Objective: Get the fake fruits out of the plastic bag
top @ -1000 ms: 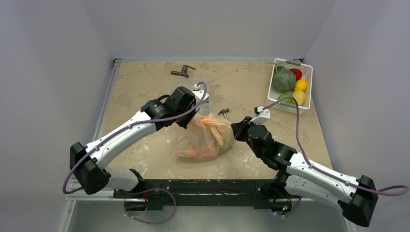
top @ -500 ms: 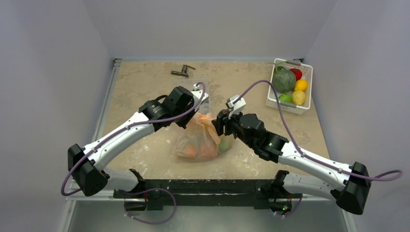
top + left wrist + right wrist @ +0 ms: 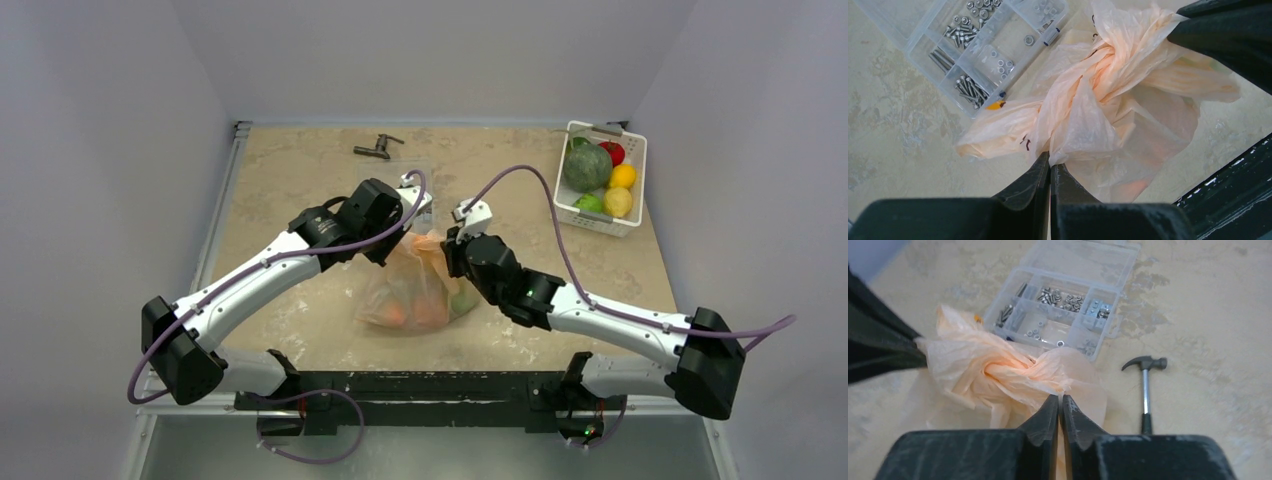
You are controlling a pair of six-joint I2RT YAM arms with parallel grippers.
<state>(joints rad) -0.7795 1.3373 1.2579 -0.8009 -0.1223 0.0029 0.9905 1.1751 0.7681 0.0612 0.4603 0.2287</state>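
The peach-orange plastic bag lies on the table's middle with its handles knotted at the top. Orange and green fake fruits show dimly through its film. My left gripper is shut on the bag's left handle; its tips pinch the film in the left wrist view. My right gripper is shut on the right side of the knot; its tips pinch the bag in the right wrist view. The two grippers face each other across the knot.
A clear parts box with screws lies just behind the bag. A small hammer lies behind the bag's right side. A white basket at the far right holds a dark green vegetable and red and yellow pieces. A dark tool lies at the back.
My right arm has swung left and forward from beside the bag and closed on the knot's right side. My left gripper has kept its hold, hardly moving.
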